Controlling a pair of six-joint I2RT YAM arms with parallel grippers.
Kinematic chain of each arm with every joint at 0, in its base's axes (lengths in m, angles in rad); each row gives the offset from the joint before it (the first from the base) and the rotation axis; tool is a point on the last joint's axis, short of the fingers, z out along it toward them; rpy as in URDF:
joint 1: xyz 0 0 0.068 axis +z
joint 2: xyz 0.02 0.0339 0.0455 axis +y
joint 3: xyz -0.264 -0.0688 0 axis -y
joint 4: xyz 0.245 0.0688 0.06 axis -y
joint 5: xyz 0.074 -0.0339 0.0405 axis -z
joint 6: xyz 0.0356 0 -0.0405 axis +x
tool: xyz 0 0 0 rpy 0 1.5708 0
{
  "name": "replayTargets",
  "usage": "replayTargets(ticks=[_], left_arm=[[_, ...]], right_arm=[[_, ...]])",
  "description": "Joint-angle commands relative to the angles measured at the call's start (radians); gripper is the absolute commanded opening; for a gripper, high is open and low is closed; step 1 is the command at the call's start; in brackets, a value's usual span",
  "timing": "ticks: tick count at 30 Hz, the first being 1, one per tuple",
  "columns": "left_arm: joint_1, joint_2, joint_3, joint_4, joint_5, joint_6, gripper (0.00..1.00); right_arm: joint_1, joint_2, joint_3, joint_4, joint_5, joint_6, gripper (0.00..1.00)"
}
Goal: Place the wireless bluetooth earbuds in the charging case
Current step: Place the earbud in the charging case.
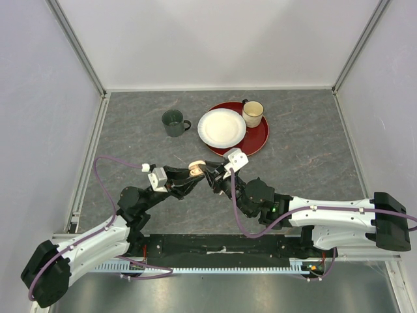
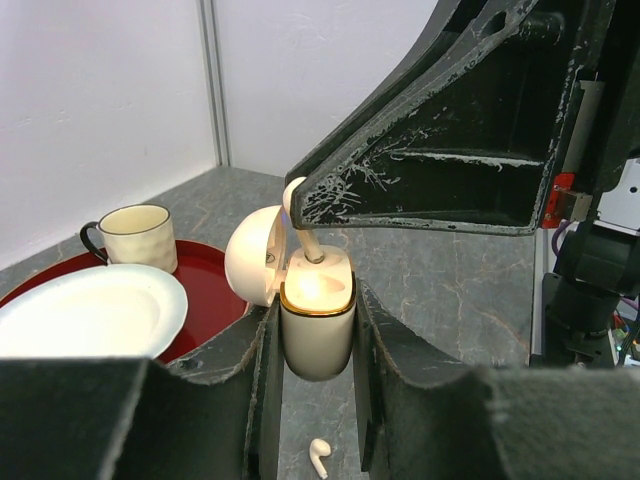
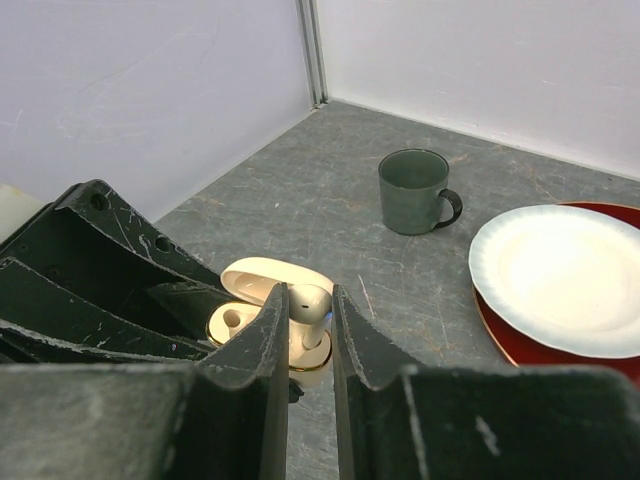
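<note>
The left claw (image 2: pixel 316 305) is closed narrow around the body of the charging case (image 2: pixel 317 345) and holds it upright above the worktop (image 2: pixel 450 290), with the lid (image 2: pixel 250 255) hinged open toward 9 o'clock in the left wrist view. The right claw (image 3: pixel 310 312) comes from the right, about level, and pinches one pale earbud (image 2: pixel 308 240). The stem of this earbud is already inside one socket of the case, but the head stands above the gold rim, so I judge that it is not fully seated. The other socket looks empty in the right wrist view. To do this step well, the right claw should press straight down along the stem without tilting. The left claw should hold the case firm, so that it does not slide down between the pads. The right claw should open only when the head sits flush, then lift straight up so the earbud is not pulled out again. A loose earbud (image 2: pixel 320 457) lies on the worktop just under the case, at 6 o'clock. Far from the claws, in the top view, a green mug (image 1: pixel 173 122) stands at 11 o'clock, and a white plate (image 1: pixel 221 127) and a cream mug (image 1: pixel 253 113) on a red tray (image 1: pixel 257 140) stand at 1 o'clock.
</note>
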Motion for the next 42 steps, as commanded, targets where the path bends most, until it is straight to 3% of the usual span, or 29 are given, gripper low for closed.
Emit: replayTargets(ticks=[1, 31, 35, 42], left_arm=[[-0.005, -0.024, 0.022, 0.067, -0.020, -0.030, 0.02], [-0.006, -0.038, 0.021, 0.062, -0.085, -0.040, 0.02], [-0.005, -0.036, 0.021, 0.061, -0.081, -0.039, 0.02], [-0.006, -0.035, 0.017, 0.053, -0.081, -0.033, 0.02]], right_arm=[[0.015, -0.012, -0.001, -0.043, -0.010, -0.003, 0.00], [0.035, 0.008, -0.001, -0.101, -0.093, -0.066, 0.00], [0.035, 0.021, 0.014, -0.116, -0.101, -0.066, 0.06], [0.033, 0.018, 0.036, -0.141, -0.055, -0.014, 0.34]])
